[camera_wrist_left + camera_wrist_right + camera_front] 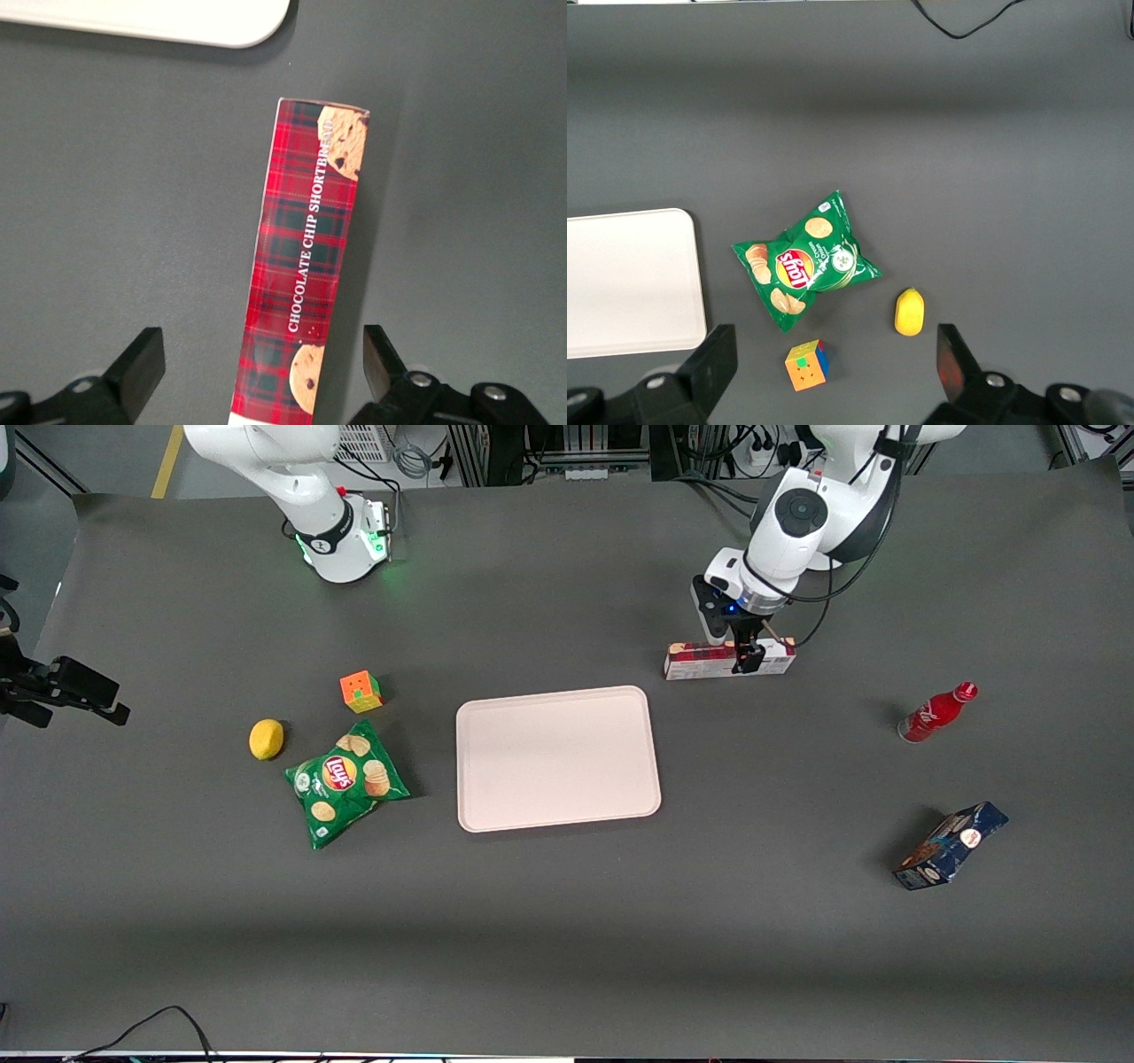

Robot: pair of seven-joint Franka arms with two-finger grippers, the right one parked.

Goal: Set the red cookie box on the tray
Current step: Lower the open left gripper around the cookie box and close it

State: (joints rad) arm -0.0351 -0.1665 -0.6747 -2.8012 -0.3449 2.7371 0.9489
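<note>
Red cookie box (728, 660) lies flat on the table, just off the tray (558, 757) corner, farther from the front camera than the tray and toward the working arm's end. Gripper (747, 657) is down over the box, fingers (137, 363) spread apart either side of it, not touching in the wrist view. Height above the box is hard to judge, probably low. Tray holds nothing. Dark blue snack box (950, 846) and red bottle (935, 713) sit well apart from the tray.
</note>
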